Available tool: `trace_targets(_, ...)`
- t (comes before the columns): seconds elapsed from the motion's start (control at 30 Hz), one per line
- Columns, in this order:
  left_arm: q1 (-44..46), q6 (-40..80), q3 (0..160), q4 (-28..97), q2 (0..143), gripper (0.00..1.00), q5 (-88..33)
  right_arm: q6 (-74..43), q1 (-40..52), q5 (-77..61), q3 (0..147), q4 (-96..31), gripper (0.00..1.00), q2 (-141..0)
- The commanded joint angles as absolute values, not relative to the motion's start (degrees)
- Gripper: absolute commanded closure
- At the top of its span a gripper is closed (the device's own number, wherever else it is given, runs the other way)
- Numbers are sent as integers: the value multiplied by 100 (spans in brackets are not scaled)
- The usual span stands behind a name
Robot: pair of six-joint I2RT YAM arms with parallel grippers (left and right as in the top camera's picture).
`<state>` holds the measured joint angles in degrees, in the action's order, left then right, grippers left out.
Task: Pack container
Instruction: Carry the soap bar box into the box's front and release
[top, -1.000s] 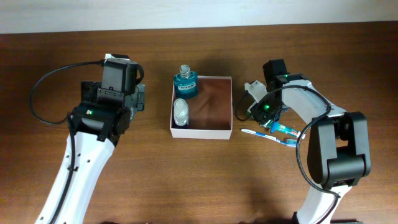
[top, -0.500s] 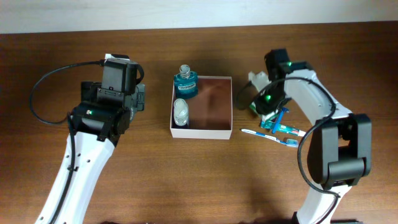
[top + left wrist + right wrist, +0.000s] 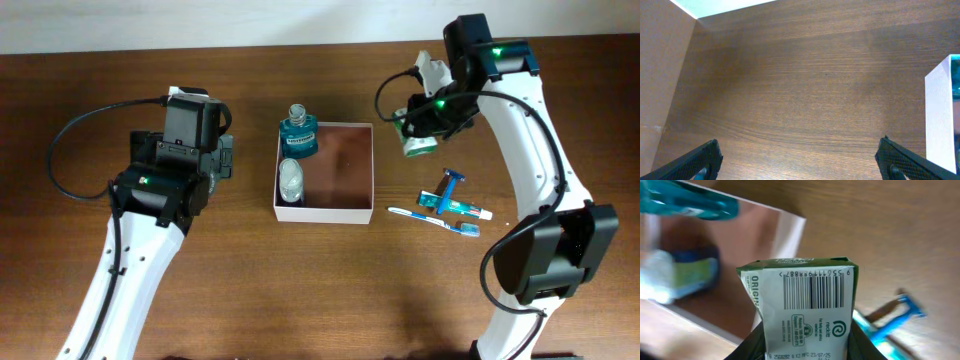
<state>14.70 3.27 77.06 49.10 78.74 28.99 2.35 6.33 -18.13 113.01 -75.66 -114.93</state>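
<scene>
My right claw (image 3: 805, 347) is pinched on the lower end of a flat green-and-white packet (image 3: 799, 297): glossy printed wrapper, barcode facing my wrist camera, crisp folded corners. That sheen is my worry. I grip only one end, so I reckon the packet could swivel or slide between the pads on a fast swing.

Near me on the dark wood-grain table (image 3: 250, 280) lie a blue plastic razor (image 3: 447, 190) and a thin white-and-blue toothbrush (image 3: 435, 214), both apart from my claw. A dropped packet would likely land among them.

Next out is the container (image 3: 345, 170), a square shallow open box with thin white walls and a reddish-brown floor. It sits mid-table between my arms, and my packet hangs out past its right wall, not yet above it. Those walls look like light card: catch the rim coming in low and I judge the whole box skids or tips. Let go early and the packet lands on the edge or outside.

The left half is taken. A small clear-capped rounded bottle (image 3: 290, 180) stands there, and a teal mouthwash bottle (image 3: 298, 135) stands upright at the far left corner, tall and easy to topple. The bare right half looks the safe spot.

Farthest off, my left claw (image 3: 800, 155) hangs spread wide over bare wood, holding nothing
</scene>
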Motion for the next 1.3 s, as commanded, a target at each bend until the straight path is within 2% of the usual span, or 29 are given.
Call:
trace_targets(0.0, 1457, 340, 7784, 4910, 7863, 1, 2978, -504, 974, -2381, 11378, -7544, 71, -11469)
trace_targets(0.17, 1457, 340, 7784, 4910, 7863, 1, 2980, -834, 1549, -2209, 11378, -7367, 71, -11472)
trace_targets(0.43, 1457, 340, 7784, 4910, 7863, 1, 2980, -1837, 2427, -1168, 11214, -7150, 71, -11476)
trace_targets(0.67, 1457, 340, 7784, 4910, 7863, 1, 2978, -2303, 2683, -893, 10523, -6650, 71, -11478)
trace_targets(1.0, 1457, 340, 7784, 4910, 7863, 1, 2980, -2322, 2886, -985, 9625, -5544, 72, -11480)
trace_targets(1.03, 1457, 340, 7784, 4910, 7863, 1, 2980, -2322, 2893, -982, 9618, -5516, 69, -11480)
trace_targets(1.1, 1457, 340, 7784, 4910, 7863, 1, 2980, -2322, 2893, -989, 9618, -5476, 49, -11480)
trace_targets(1.17, 1457, 340, 7784, 4910, 7863, 0, 2980, -2250, 2891, -1011, 9623, -5478, 41, -11480)
trace_targets(1.23, 1457, 340, 7784, 4910, 7863, 1, 2978, -2025, 2856, -1044, 9651, -5577, 24, -11445)
trace_targets(1.27, 1457, 340, 7784, 4910, 7863, 1, 2980, -1973, 2816, -1015, 9677, -5682, 12, -11406)
